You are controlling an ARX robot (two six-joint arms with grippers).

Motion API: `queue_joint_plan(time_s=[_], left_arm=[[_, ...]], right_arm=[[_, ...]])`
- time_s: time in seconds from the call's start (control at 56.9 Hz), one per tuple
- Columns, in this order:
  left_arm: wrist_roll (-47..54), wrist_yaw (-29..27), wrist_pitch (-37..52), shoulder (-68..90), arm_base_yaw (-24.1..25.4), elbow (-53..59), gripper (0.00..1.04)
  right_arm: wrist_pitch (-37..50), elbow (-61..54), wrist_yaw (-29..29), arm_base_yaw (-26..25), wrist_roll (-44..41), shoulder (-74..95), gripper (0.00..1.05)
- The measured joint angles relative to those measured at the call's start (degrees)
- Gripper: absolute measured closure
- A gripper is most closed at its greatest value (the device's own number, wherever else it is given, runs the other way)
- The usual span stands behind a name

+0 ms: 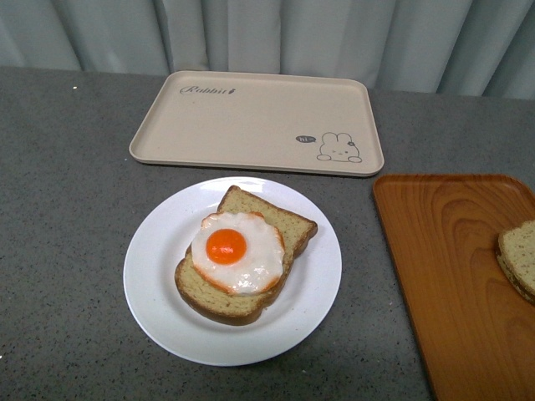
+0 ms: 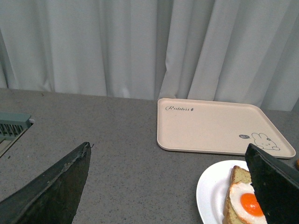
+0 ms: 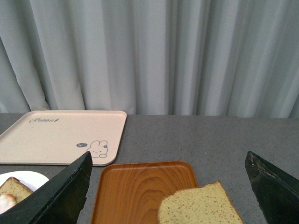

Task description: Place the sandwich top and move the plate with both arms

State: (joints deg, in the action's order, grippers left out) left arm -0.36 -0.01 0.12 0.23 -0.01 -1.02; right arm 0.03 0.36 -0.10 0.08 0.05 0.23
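The left hand [image 2: 168,147] is wide open. The shiny round white plate [image 1: 150,276] holds egg [image 1: 238,251] on bread [image 1: 226,305]. The square tan top slice [image 1: 520,255] lies on the orange wood tray [image 1: 443,251] by the wide-open right hand [image 3: 169,154]. Nothing is done yet.

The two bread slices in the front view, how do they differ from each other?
The bottom slice carries a fried egg; the sandwich top is bare. The bottom slice lies on the white plate, the sandwich top on the orange tray. The bottom slice is fully in frame; the sandwich top is cut by the picture's right edge. Both have tan speckled crumb and brown crust.
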Motion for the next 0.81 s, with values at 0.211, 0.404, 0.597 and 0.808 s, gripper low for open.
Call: queue_joint_plan(time_s=[0.211, 0.404, 0.597, 0.808], left_arm=[[0.0, 0.0, 0.0, 0.0, 0.0, 0.0, 0.06], [0.0, 0.0, 0.0, 0.0, 0.0, 0.0, 0.06], [0.0, 0.0, 0.0, 0.0, 0.0, 0.0, 0.06], [0.0, 0.0, 0.0, 0.0, 0.0, 0.0, 0.06]], right_arm=[[0.0, 0.0, 0.0, 0.0, 0.0, 0.0, 0.09], [0.0, 0.0, 0.0, 0.0, 0.0, 0.0, 0.09], [0.0, 0.0, 0.0, 0.0, 0.0, 0.0, 0.09], [-3.4, 2.0, 12.2, 1.9, -2.1, 6.2, 0.09]])
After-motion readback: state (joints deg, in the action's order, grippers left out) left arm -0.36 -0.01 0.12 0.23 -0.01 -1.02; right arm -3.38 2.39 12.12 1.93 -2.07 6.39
